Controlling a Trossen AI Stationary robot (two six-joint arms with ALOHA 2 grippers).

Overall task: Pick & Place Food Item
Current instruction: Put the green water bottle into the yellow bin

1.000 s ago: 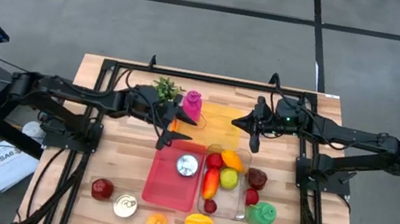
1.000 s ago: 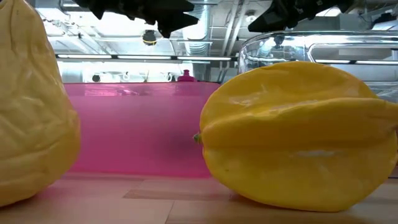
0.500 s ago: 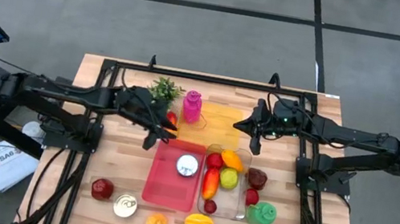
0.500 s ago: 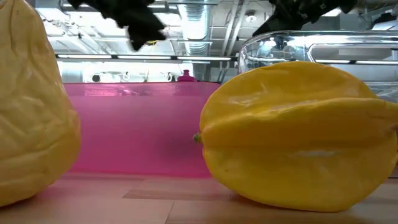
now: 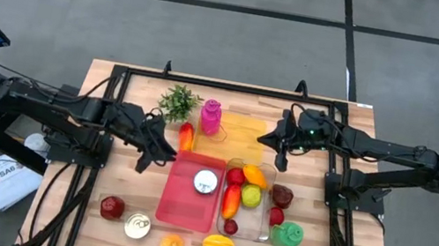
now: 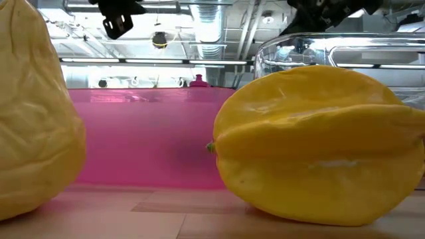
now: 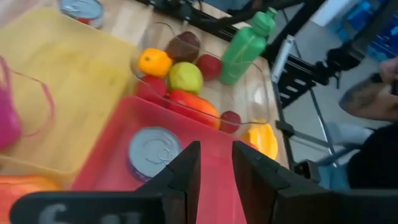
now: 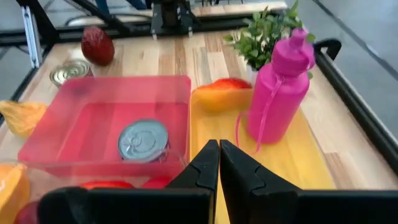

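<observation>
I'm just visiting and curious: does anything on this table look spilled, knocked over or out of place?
Mostly tidy. The one oddity is an orange-red fruit on the wooden table just left of the yellow tray, beside the pink bottle. Nothing is spilled.

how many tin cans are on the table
3. One tin can lies inside the pink tray; another tin can stands on the wooden table near its front edge, beside the dark red fruit; a third is by the yellow tray, under the right arm.

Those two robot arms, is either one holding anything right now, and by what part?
Nothing is held. The left end effector has a narrow, empty gap between its fingers, above the red tray. The right end effector is shut on nothing, over the yellow board.
</observation>
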